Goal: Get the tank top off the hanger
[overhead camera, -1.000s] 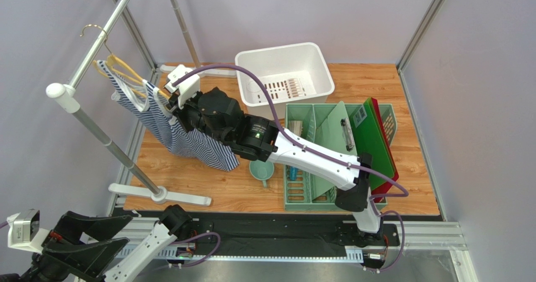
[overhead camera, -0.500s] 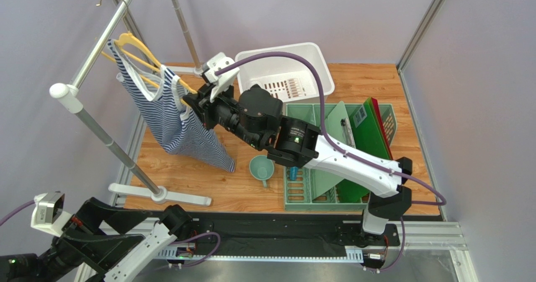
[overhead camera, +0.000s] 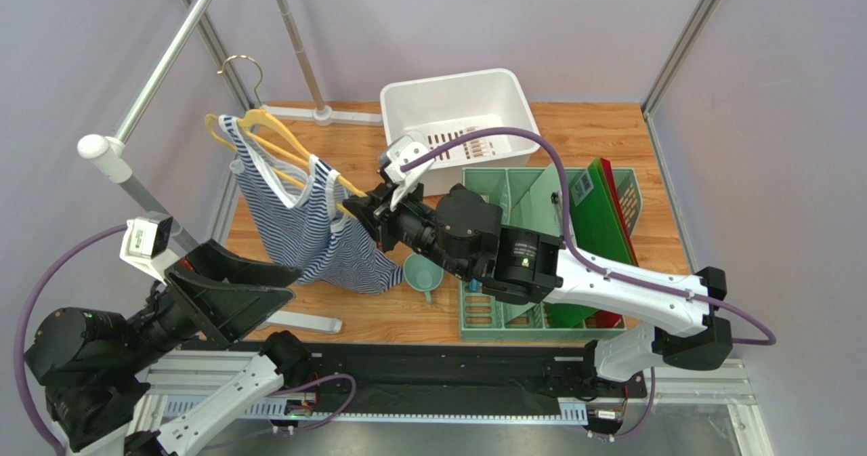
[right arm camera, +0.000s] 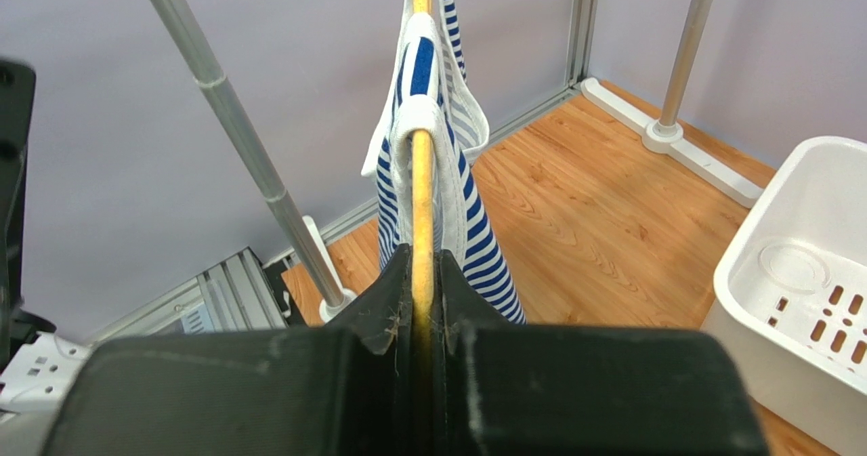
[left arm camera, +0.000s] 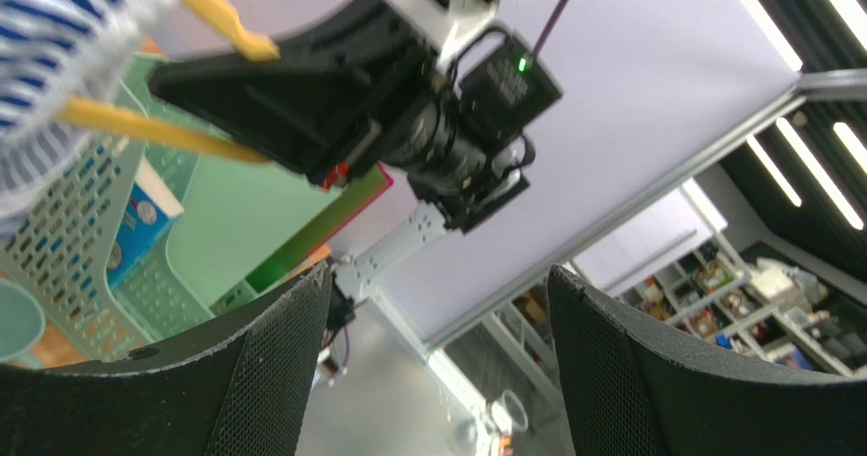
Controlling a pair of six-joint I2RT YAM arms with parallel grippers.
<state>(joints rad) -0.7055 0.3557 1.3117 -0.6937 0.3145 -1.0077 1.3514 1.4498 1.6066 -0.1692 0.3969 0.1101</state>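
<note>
Hangs clear of the long grey metal rail [overhead camera: 161, 55], above the left part of the wooden tabletop [overhead camera: 611, 131], as a soft navy-and-white striped tank top [overhead camera: 305, 227] draped with both straps over the thin yellow triangular hanger [right arm camera: 420, 202]. Clamps the black right gripper [right arm camera: 422, 273] tight on that hanger's shoulder end. Spreads the black left gripper [overhead camera: 283, 283] wide, grasping nothing, near the garment's hem.
</note>
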